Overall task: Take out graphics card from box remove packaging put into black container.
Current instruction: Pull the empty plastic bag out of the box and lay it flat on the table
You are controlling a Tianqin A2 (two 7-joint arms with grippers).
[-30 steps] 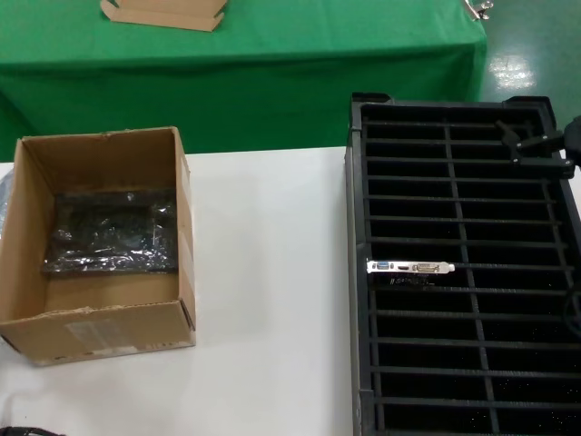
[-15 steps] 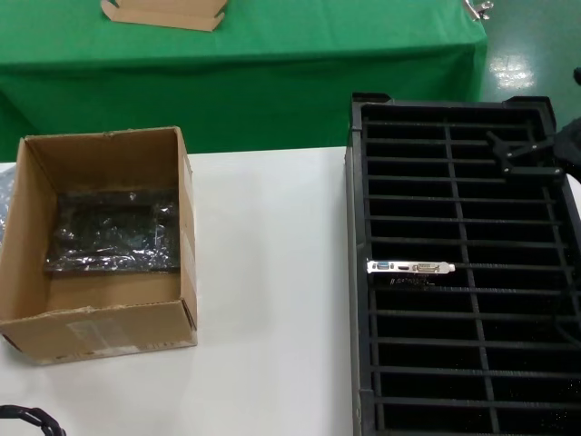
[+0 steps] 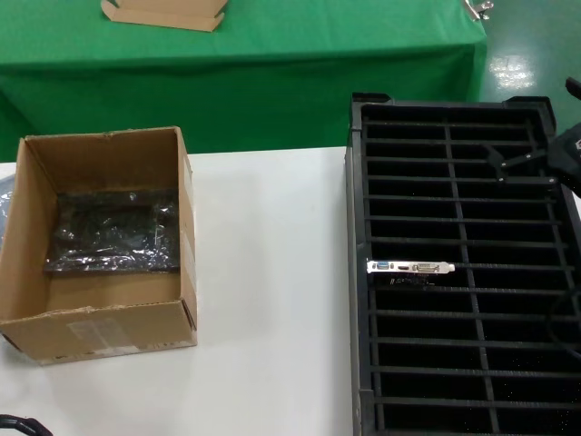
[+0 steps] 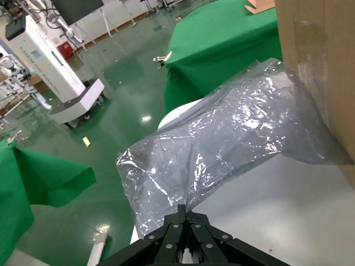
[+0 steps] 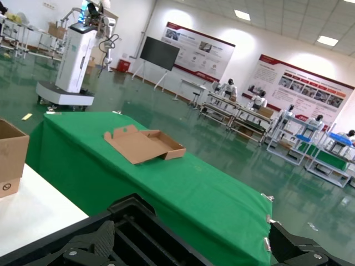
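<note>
Card seated in crate, bag pinched by left gripper.
Graphics card (image 3: 410, 267) stands in a left-column slot of the black container (image 3: 463, 272), right of the box (image 3: 100, 245). Left gripper (image 4: 186, 221) is clamped on the packaging (image 4: 233, 144) beside the box wall. Right gripper (image 3: 522, 162) hovers over the container's far right corner, fingers spread wide.

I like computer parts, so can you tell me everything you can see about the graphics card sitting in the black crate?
The graphics card stands on edge in a slot of the black container, in its left column about halfway down. Mostly its narrow silver metal bracket shows, with a blue port and a white port. A bit of dark board shows just below it. It has no wrapping, and no gripper touches it.
</note>
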